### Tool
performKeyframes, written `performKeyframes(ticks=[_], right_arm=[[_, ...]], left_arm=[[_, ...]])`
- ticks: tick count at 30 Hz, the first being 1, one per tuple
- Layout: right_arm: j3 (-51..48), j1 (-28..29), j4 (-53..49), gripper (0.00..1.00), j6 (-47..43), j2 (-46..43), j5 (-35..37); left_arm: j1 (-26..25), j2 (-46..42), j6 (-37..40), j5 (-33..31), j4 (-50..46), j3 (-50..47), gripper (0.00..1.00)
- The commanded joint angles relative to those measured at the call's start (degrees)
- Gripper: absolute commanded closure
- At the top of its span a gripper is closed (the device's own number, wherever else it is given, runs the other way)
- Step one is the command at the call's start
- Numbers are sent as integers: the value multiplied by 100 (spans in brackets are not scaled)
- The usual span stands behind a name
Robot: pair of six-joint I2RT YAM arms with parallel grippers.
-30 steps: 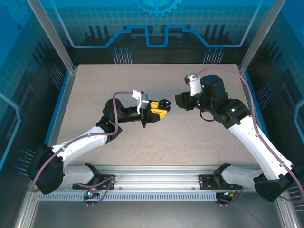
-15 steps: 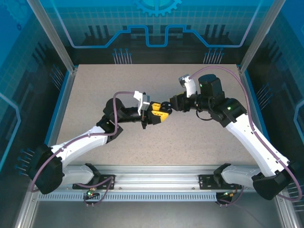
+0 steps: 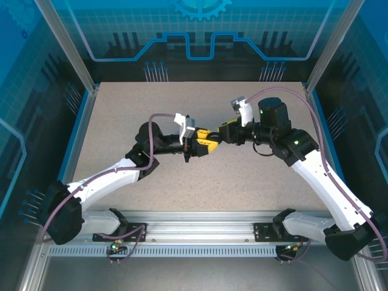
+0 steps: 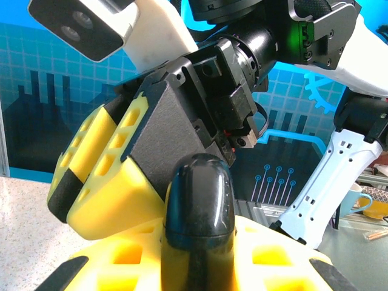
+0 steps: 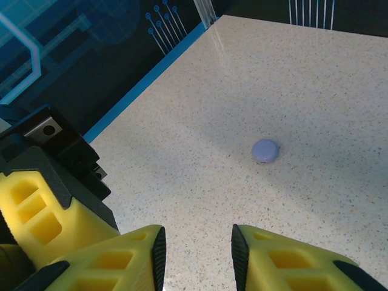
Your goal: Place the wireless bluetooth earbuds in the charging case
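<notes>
We see both arms reaching in over the middle of the speckled tabletop [image 3: 121, 109], their tips meeting nose to nose. The left gripper [image 3: 205, 145] is clenched on a black case [image 4: 197, 200], a glossy, round-topped piece with a fine seam around it. It stands upright between the yellow pads, held up off the tabletop. From the left wrist camera, the right arm's yellow fingers [image 4: 100, 176] and dark housing loom just behind and above the case, very near it. We cannot tell whether they touch it.

The right gripper [image 5: 197, 237] is released. Its two yellow pads stand somewhat apart, and through the gap between them we see bare tabletop. The left arm's black and yellow end sits just to the left of those pads in the right wrist view.

Farther out on the tabletop, well apart from both grippers, lies a pale lavender round piece [image 5: 265, 150], flat and alone. It is too small for us to say whether it is an earbud or a case.
</notes>
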Motion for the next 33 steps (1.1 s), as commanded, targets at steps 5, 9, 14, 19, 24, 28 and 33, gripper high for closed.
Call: performKeyframes(ticks=[5, 9, 14, 19, 24, 28, 33], right_arm=[[52, 13, -290, 61, 142, -34, 1160], [71, -74, -682, 60, 364, 114, 2226], [-97, -159, -704, 60, 442, 42, 2554], [-221, -211, -601, 59, 416, -136, 2551], [-196, -245, -678, 59, 402, -193, 2539], [-193, -265, -715, 59, 403, -202, 2556], [-228, -299, -741, 59, 397, -189, 2548]], left_arm=[[40, 234, -109, -748, -557, 265, 92], [350, 503, -842, -1010, -685, 343, 94], [655, 900, -1483, -1344, -948, 391, 93], [667, 1269, -1494, -1658, -1916, 728, 92], [675, 1888, -1537, -1769, -3442, 1440, 91], [676, 2405, -1757, -1753, -4090, 1822, 91], [676, 2847, -1931, -1740, -4366, 1959, 92]])
